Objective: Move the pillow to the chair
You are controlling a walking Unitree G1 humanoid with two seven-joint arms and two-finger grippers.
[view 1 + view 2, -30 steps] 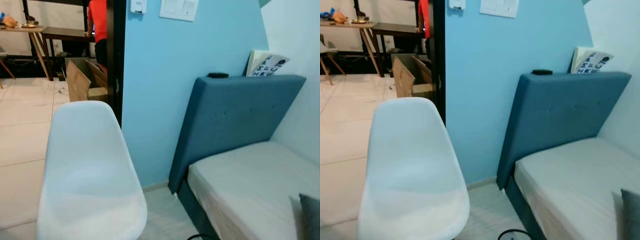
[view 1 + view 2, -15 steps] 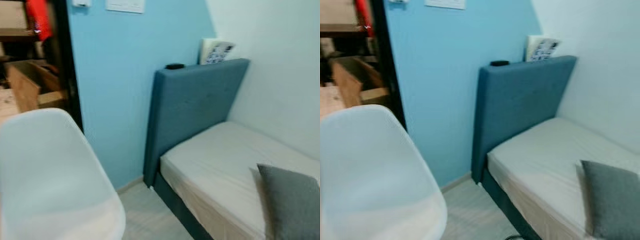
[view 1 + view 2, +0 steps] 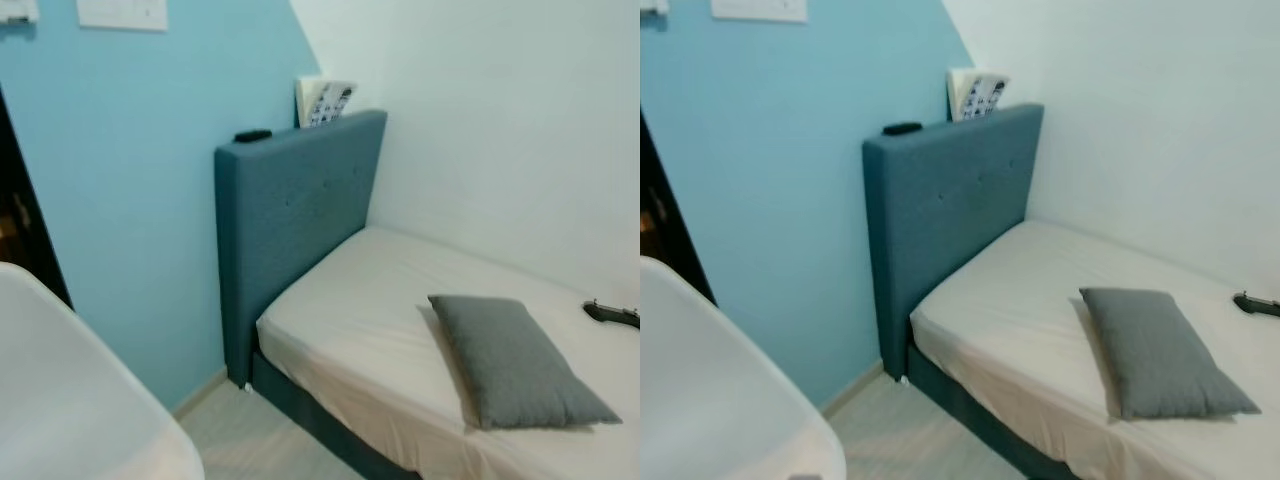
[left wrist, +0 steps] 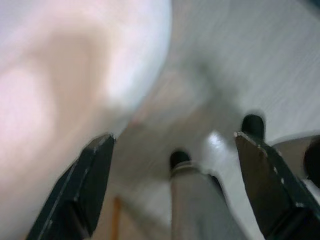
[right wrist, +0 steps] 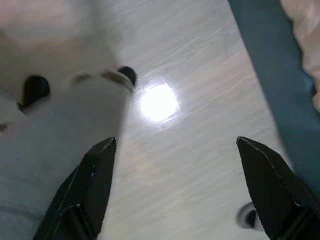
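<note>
Camera panned right: grey pillow (image 3: pixel 515 358) now fully in view, lying flat on the mattress (image 3: pixel 350 300); white chair (image 3: pixel 70 400) at robot's left. Left gripper (image 4: pixel 175 185) and right gripper (image 5: pixel 175 185) hang spread, empty, over floor. Step closer first, then pinch the pillow's near edge.

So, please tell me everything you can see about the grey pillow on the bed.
The pillow is a grey rectangle of coarse woven-looking fabric, softly plump, with a slightly pointed corner. It lies flat on the pale sheet of the bed, away from the blue headboard, its long side running at an angle across the mattress toward the near edge. Nothing rests on it, and no gripper touches it.
</note>
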